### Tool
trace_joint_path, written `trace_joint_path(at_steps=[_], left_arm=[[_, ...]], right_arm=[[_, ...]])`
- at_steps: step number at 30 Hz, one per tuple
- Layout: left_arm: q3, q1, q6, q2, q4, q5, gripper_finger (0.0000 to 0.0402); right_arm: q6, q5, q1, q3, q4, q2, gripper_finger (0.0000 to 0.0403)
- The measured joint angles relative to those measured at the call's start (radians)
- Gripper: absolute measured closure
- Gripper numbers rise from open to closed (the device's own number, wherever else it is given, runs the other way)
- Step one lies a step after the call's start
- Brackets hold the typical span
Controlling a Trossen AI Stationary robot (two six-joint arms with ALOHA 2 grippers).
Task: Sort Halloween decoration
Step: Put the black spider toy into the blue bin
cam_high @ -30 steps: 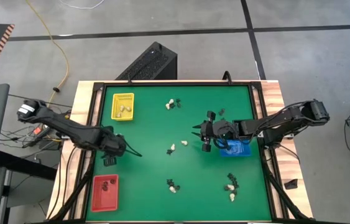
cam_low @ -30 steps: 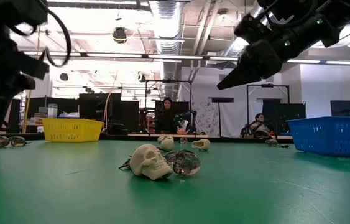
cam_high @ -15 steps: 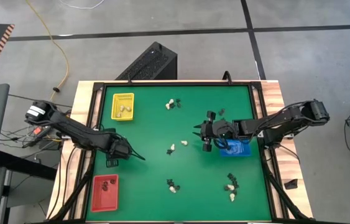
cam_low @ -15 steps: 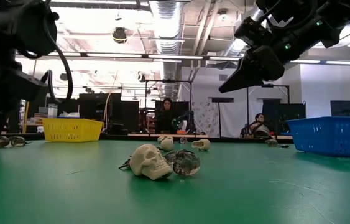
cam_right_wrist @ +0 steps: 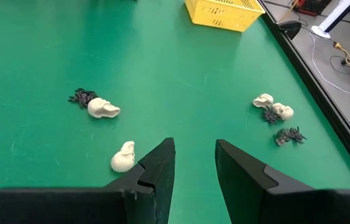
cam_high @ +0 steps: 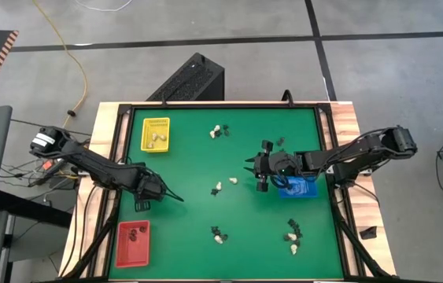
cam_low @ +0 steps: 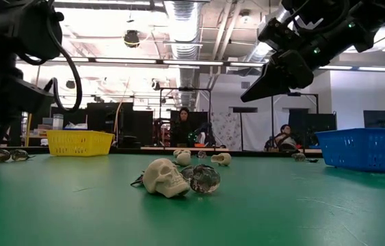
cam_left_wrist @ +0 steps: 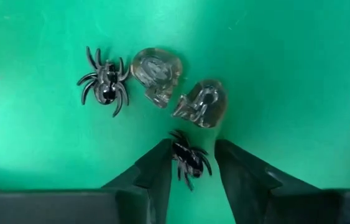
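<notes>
Halloween decoration pieces lie scattered over the green table (cam_high: pixel 190 157): cream skulls, black spiders and a few clear skulls. The left gripper (cam_left_wrist: pixel 192 163) is down at the mat near the table's left edge, its two fingers (cam_left_wrist: pixel 156 171) partly apart with a small black spider (cam_left_wrist: pixel 189 159) lying between the tips; whether they press on it cannot be told. Just ahead of those tips sit two clear skulls (cam_left_wrist: pixel 181 90), and beside them, off to one side, a second black spider (cam_left_wrist: pixel 104 83). The red tray (cam_high: pixel 134 241) lies near this gripper, the yellow tray (cam_high: pixel 156 134) farther off along the same edge with cream pieces in it. The right gripper (cam_right_wrist: pixel 194 163) hangs above the middle of the table, raised clear of the mat, its fingers partly open and empty. Just beside its tip lies a cream skull (cam_right_wrist: pixel 124 156), farther ahead another skull with a black spider (cam_right_wrist: pixel 97 104), and off to the side a cluster of skulls and spiders (cam_right_wrist: pixel 275 116). The blue tray (cam_high: pixel 298 187) lies under this arm's wrist, behind the gripper.
</notes>
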Motion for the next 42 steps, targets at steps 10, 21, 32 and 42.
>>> trace_joint_path(at_steps=[10, 21, 32, 42], left_arm=[[0.006, -0.001, -0.024, -0.002, 0.008, -0.004, 0.0395], [0.27, -0.003, -0.019, 0.002, -0.31, 0.024, 0.0401], [0.282, 0.042, 0.384, -0.024, 0.492, -0.119, 0.0401], [0.19, 0.263, 0.578, 0.383, 1.69, 0.238, 0.0401]], right_arm=[[0.0, 0.0, 0.002, 0.0, 0.0, 0.0, 0.0257], [0.0, 0.0, 0.024, 0.0, -0.003, 0.0, 0.0257], [0.046, 0.02, 0.07, 0.0, -0.212, -0.229, 0.0257], [0.2, 0.082, 0.076, 0.0, -0.334, -0.491, 0.0257]])
